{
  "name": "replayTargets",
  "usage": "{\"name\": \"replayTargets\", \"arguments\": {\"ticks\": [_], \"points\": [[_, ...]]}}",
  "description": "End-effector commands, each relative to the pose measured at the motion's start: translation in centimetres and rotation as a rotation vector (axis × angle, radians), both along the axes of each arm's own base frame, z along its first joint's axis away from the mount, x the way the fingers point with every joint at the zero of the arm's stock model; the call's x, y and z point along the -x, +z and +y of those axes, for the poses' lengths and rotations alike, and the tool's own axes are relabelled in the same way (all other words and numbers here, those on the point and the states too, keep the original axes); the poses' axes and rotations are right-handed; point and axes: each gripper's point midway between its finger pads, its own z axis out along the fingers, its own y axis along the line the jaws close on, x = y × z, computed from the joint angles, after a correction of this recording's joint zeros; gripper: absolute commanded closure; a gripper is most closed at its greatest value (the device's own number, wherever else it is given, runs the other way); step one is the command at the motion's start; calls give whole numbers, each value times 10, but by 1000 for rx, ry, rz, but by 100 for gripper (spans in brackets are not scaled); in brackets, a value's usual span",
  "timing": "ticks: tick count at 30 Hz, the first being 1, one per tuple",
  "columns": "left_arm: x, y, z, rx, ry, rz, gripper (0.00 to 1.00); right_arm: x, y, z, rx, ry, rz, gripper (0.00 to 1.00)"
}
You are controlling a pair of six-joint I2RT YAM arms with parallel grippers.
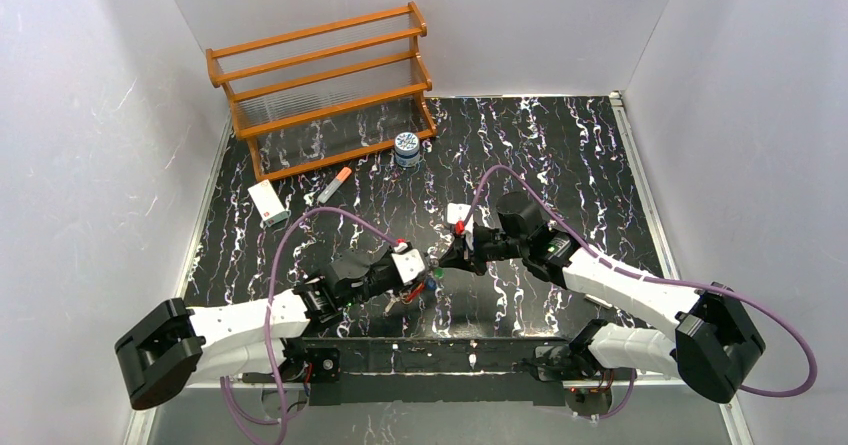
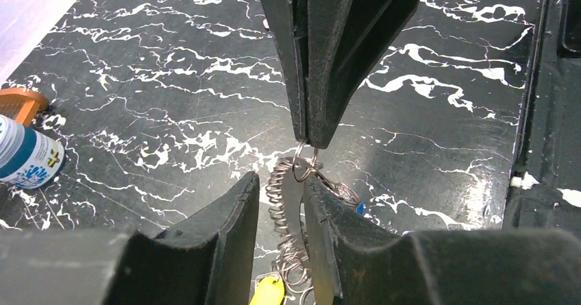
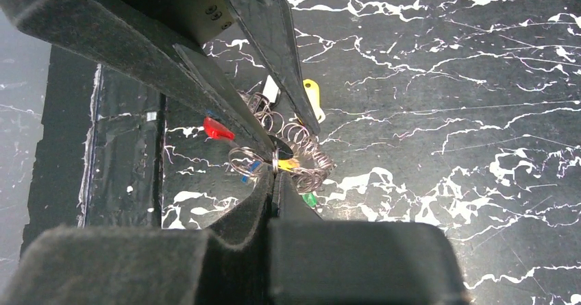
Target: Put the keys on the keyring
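Note:
My left gripper is closed around the keyring, which shows here as a bundle of silver wire coils, held well above the table. Keys hang from the bundle: a yellow head, a red one, a green one and a blue one. My right gripper meets it tip to tip and is shut on a small split ring at the top of the coils. The left gripper's tips straddle the coils in the right wrist view.
A wooden rack stands at the back left. A blue-white jar is in front of it. An orange-tipped marker and a white box lie left of centre.

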Motion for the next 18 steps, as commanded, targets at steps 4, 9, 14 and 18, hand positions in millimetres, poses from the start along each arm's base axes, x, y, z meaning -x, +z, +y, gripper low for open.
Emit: {"name": "replayTargets", "arguments": {"ticks": [4, 9, 14, 18], "points": [[1, 16, -12, 52, -36, -28, 71, 3, 24, 11, -82, 70, -63, 99], [2, 16, -14, 62, -46, -27, 75, 3, 24, 11, -81, 72, -62, 99], [2, 17, -15, 71, -47, -23, 83, 4, 23, 11, -81, 73, -60, 99], [2, 17, -15, 71, -44, -21, 91, 4, 23, 11, -84, 74, -62, 99]]}}
